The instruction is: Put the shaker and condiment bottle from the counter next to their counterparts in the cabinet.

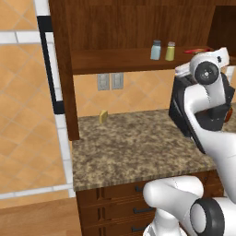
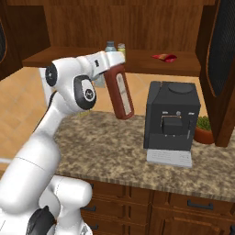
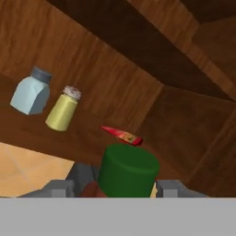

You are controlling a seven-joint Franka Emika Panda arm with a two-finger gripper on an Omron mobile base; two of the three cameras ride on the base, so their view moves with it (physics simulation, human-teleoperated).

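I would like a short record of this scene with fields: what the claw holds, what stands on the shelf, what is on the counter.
claw: shut on the condiment bottle, raised above the counter, bottle tilted
bottle cap: green, pointing toward the cabinet shelf
cabinet shelf: pale blue shaker beside the yellow-green shaker, both upright; small flat red bottle lying further right
counter items: black coffee machine, potted plant, small yellow object near the wall
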